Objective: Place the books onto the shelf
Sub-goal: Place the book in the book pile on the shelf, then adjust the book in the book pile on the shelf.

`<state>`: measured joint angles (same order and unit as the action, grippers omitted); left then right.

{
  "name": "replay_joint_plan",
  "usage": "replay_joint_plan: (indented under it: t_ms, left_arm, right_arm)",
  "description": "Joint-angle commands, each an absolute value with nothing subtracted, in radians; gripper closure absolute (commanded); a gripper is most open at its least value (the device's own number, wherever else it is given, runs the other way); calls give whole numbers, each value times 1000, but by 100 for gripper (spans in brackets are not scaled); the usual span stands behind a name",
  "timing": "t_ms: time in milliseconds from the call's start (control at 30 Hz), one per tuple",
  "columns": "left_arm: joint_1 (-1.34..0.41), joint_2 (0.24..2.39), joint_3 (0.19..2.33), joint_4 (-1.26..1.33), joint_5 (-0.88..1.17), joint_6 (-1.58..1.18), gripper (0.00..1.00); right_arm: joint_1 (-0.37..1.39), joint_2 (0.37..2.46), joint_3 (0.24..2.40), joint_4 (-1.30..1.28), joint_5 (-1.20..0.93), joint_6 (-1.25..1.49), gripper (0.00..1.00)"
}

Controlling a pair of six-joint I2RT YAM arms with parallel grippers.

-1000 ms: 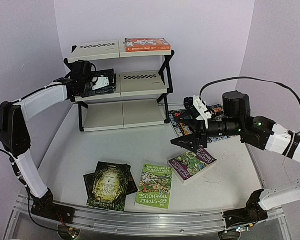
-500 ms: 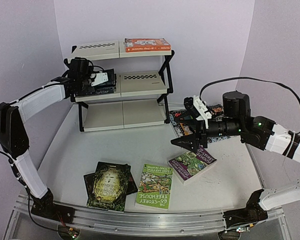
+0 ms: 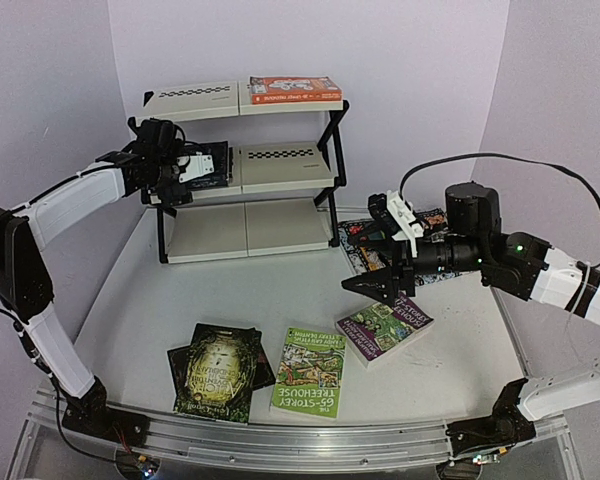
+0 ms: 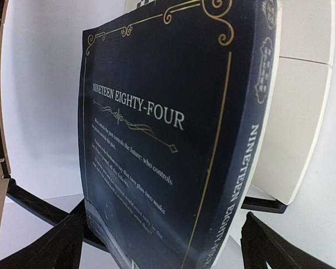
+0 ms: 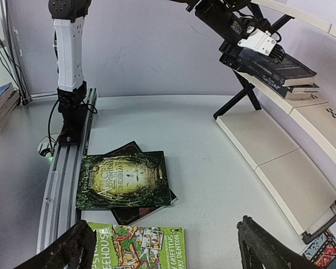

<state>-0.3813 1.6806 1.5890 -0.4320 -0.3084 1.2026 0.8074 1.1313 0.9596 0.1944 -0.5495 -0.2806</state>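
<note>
Near table (image 3: pixel 230 290): dark green-gold book (image 3: pixel 218 368) and bright green book (image 3: pixel 308 370), flat, glossy.
Right arm: reaching low; right gripper (image 3: pixel 373 290) jaws wide, empty, above purple book (image 3: pixel 385 328).
Left arm: raised; left gripper (image 3: pixel 208 165) jaws wide, flanking dark blue book (image 4: pixel 168 140) on shelf (image 3: pixel 280 168), middle tier.
Top tier: orange book (image 3: pixel 295 90).

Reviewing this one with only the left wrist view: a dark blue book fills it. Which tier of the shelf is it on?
Observer: The middle tier of the shelf, left side; the dark blue book lies on other books.
Reviewer: Any books left on the table?
Observer: Yes: a green book, a purple book and a dark green-gold book lying on a black book.
Reviewer: And the right arm?
Observer: The right fingers hang open in the air near the purple book.
</note>
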Motion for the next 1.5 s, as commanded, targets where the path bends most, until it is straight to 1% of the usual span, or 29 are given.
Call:
replay_joint_plan:
  t_ms: [0, 267, 400, 533, 567, 667, 733, 833, 900, 967, 1000, 1133, 1200, 1467]
  left_arm:
    - [-383, 1628, 1595, -437, -290, 1161, 0]
    - [-429, 1513, 1529, -439, -263, 1032, 0]
    - [-477, 1448, 1472, -439, -317, 944, 0]
    - [-517, 1387, 1426, -446, -384, 762, 1]
    - [-520, 1374, 1421, -451, -405, 694, 5]
    - [-523, 1339, 1411, -471, -497, 386, 11]
    - [-522, 1325, 1426, -535, -536, 166, 15]
    - [-521, 1327, 1458, -663, -475, -112, 18]
    - [-517, 1339, 1472, -720, -401, -236, 28]
    - [-509, 1360, 1494, -768, -324, -333, 50]
    - [-503, 1368, 1502, -789, -310, -366, 58]
    - [-481, 1407, 1541, -822, -279, -429, 74]
    - [-468, 1429, 1558, -822, -279, -434, 75]
    - [-413, 1546, 1653, -831, -203, -426, 74]
  right_arm:
    - [806, 1121, 973, 230, -575, -265, 12]
    - [806, 1124, 971, 232, -574, -265, 12]
    - [806, 1129, 971, 235, -578, -262, 12]
    - [806, 1128, 967, 239, -578, -261, 12]
    - [807, 1126, 965, 239, -577, -261, 12]
    - [807, 1120, 958, 241, -571, -261, 12]
    - [806, 1117, 951, 241, -565, -261, 12]
    - [807, 1113, 943, 242, -562, -261, 11]
    - [807, 1107, 938, 242, -559, -261, 11]
    - [806, 1098, 933, 241, -556, -261, 11]
    - [806, 1094, 929, 241, -555, -261, 11]
    - [806, 1076, 918, 241, -545, -267, 11]
    - [806, 1072, 915, 241, -543, -267, 11]
    - [806, 1060, 911, 241, -537, -268, 11]
